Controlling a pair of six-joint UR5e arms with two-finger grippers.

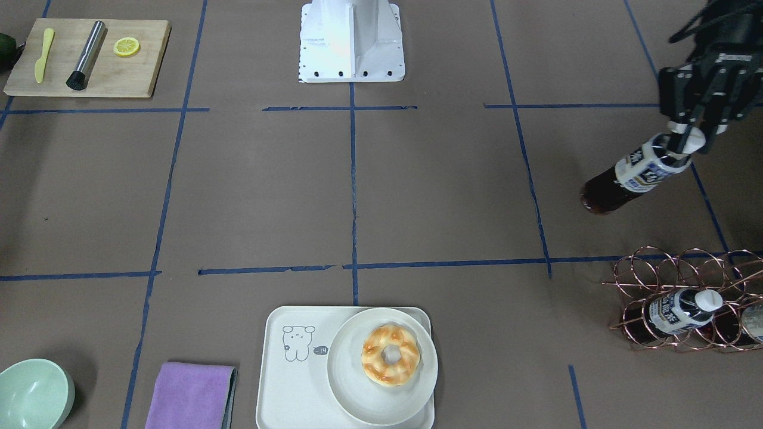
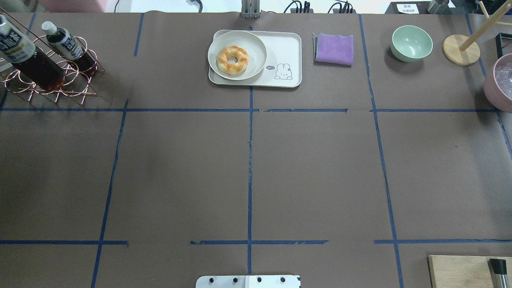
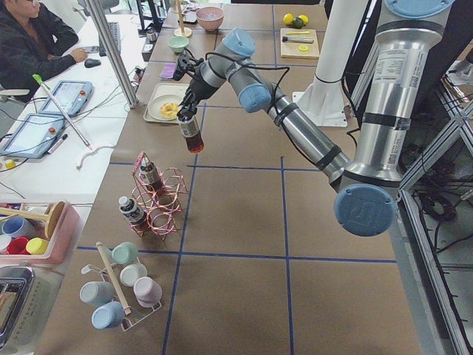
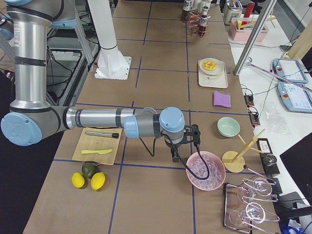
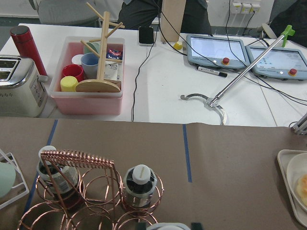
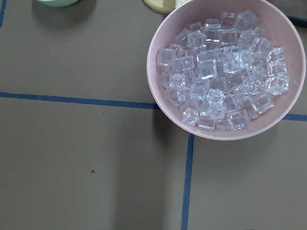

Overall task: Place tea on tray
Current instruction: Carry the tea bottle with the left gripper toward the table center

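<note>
At 6 o'clock one smooth off-white rectangular tray (image 1: 280,393) is carrying one round plate (image 1: 346,387). At 3 o'clock the left gripper (image 1: 685,142) is pinching one clear plastic tea (image 1: 641,171) by its white cap, well apart from the tray. Two bottles (image 1: 679,310) are standing in one copper wire rack (image 1: 656,268). The right gripper (image 4: 175,157) is wide open.

Looking straight down on a pink bowl (image 6: 225,134) heaped with ice cubes (image 6: 220,72), sitting on brown worktop (image 6: 72,167) over crossing blue tape lines (image 6: 72,99).
</note>
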